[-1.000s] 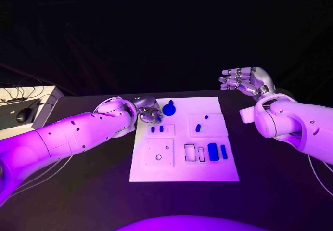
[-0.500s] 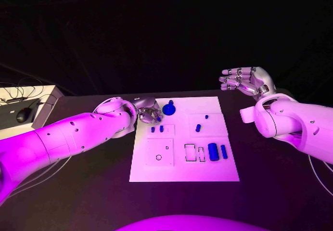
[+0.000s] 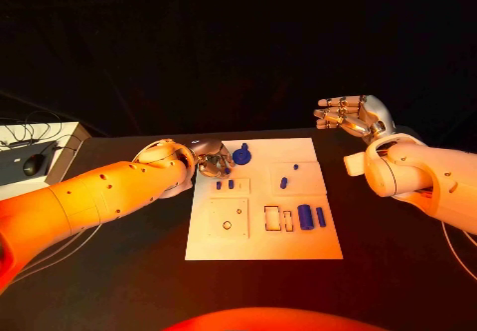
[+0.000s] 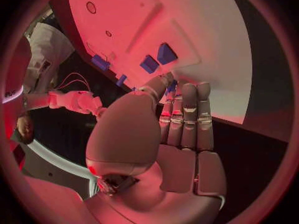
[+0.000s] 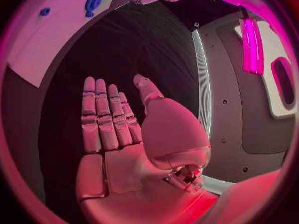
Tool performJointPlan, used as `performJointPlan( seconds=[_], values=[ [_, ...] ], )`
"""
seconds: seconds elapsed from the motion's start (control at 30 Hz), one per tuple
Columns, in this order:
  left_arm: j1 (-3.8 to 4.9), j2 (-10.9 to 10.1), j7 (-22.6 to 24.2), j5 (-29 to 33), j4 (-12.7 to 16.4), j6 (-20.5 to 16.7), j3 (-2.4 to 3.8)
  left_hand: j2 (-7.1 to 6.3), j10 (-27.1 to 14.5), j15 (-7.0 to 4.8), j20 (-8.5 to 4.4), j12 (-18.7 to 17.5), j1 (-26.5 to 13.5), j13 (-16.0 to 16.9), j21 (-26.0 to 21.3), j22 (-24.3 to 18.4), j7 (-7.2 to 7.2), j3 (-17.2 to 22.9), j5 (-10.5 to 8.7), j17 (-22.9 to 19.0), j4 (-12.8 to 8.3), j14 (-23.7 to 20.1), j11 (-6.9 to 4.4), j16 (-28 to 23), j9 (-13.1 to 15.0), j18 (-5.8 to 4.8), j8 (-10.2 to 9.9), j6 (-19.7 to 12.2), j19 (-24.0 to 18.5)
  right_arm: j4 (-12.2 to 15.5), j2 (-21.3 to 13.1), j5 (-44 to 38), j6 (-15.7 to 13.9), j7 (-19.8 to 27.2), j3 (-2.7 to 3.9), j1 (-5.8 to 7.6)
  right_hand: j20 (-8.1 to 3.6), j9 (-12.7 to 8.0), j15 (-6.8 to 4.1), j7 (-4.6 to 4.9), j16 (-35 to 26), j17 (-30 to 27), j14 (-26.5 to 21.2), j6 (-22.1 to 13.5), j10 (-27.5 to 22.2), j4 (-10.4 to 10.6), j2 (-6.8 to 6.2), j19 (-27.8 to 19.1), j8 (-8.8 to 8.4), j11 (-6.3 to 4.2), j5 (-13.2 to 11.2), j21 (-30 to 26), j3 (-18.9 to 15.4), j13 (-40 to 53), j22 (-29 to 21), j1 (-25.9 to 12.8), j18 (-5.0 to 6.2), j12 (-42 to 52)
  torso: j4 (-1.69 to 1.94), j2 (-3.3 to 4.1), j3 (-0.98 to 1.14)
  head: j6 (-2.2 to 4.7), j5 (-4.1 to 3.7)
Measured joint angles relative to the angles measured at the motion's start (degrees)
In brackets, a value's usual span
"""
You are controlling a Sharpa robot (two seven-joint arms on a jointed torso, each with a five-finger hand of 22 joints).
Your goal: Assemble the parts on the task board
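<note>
The flat white rectangular task board [image 3: 263, 241] lies in the middle of the black bench [image 3: 398, 262], its long sides running from the near edge toward the far edge.

The left hand [image 3: 211, 160] sits over the board's far left corner, fingers curled downward close to the board. In the left wrist view its fingers [image 4: 186, 115] lie straight and side by side with the thumb bent across toward them, their tips right at a small blue piece [image 4: 172, 86]; whether the hand actually pinches that piece I cannot tell.

Just beside this hand, near the board's far edge, is a round blue disc-shaped part with a stem [image 3: 242, 155]. A pair of short blue pegs [image 3: 225, 184] stands in a raised oblong plate on the left half of the board, and two blue pegs are on another plate on the right half. Toward the board's right edge lie a thick blue cylinder-like block [image 3: 305, 217] and a slim blue bar [image 3: 320, 217], side by side, next to two empty rectangular outlines [image 3: 272, 218].

The right hand [image 3: 350, 115] is raised above the bench's far right corner, well apart from the board, holding nothing; its fingers [image 5: 102, 117] are extended and close together, thumb set apart.
</note>
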Motion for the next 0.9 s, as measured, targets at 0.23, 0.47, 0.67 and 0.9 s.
performJointPlan(
  seconds=[0.23,0.47,0.67,0.9],
  values=[
    [-0.02,-0.3,0.0,0.0,0.3,0.0,-0.01,-0.30,0.0,0.00,0.00,0.0,0.3,0.0,0.0,0.0,-0.54,-0.2,0.00,-0.1,0.2,0.0,0.00,0.3,0.0,0.00,0.0,-1.3,0.0,0.0,0.0,0.0,0.0,0.0,0.02,0.00,0.00,0.0,0.00,0.01,0.0,0.0,0.0,0.0,0.0,0.0,0.00,0.0,0.00,0.00,0.0,0.0,0.0,0.0,0.0,0.0,0.00,0.0,0.01,-0.02,0.00,0.01,0.00],
    [-0.06,-1.1,0.0,0.0,0.8,-0.1,0.26,-0.52,-1.8,0.46,0.00,0.0,0.5,0.0,-0.5,0.0,-0.54,-0.3,0.00,-0.4,0.3,-0.5,0.52,0.3,0.0,0.00,0.0,-1.3,0.0,-0.1,-0.2,0.0,0.1,-0.1,0.02,0.00,0.00,0.0,0.00,0.14,0.0,0.0,0.0,-0.1,0.0,-0.6,-0.23,0.0,0.00,0.00,0.0,0.0,0.6,0.0,0.0,0.3,0.00,0.0,-0.02,-0.02,0.00,0.21,-0.04],
    [-0.07,-2.6,-0.1,0.0,1.2,-0.2,1.36,-0.83,-7.7,1.44,0.84,0.0,0.8,-0.1,-1.4,-0.3,-0.34,-0.6,0.00,-1.9,0.6,-1.4,2.33,-1.3,0.0,0.08,0.0,-1.5,0.0,-0.5,-0.5,-1.1,0.6,-0.5,0.01,0.00,-0.41,0.0,-0.67,-0.85,0.0,0.0,0.7,1.9,0.2,-2.2,-0.15,0.4,0.00,-0.16,-0.1,0.6,1.7,0.0,0.0,1.7,0.01,0.0,-0.02,-0.02,-0.03,0.40,-0.21],
    [-0.12,-4.4,-0.2,0.3,2.0,-0.8,2.99,-0.79,-9.7,1.63,1.65,1.5,1.3,-0.1,-2.0,-0.4,-0.34,-2.1,0.00,-4.3,0.6,-1.6,2.76,-1.6,-0.1,1.46,0.0,-2.1,0.2,-0.8,-0.8,-5.3,2.0,-1.7,0.01,0.00,-2.26,0.0,-2.31,-1.71,0.0,0.2,5.8,3.8,1.2,-3.5,-0.44,4.4,0.00,-1.15,-1.2,2.9,3.0,-0.1,0.5,2.0,-0.02,0.0,0.07,-0.04,-0.07,0.59,-0.33]
  ],
)
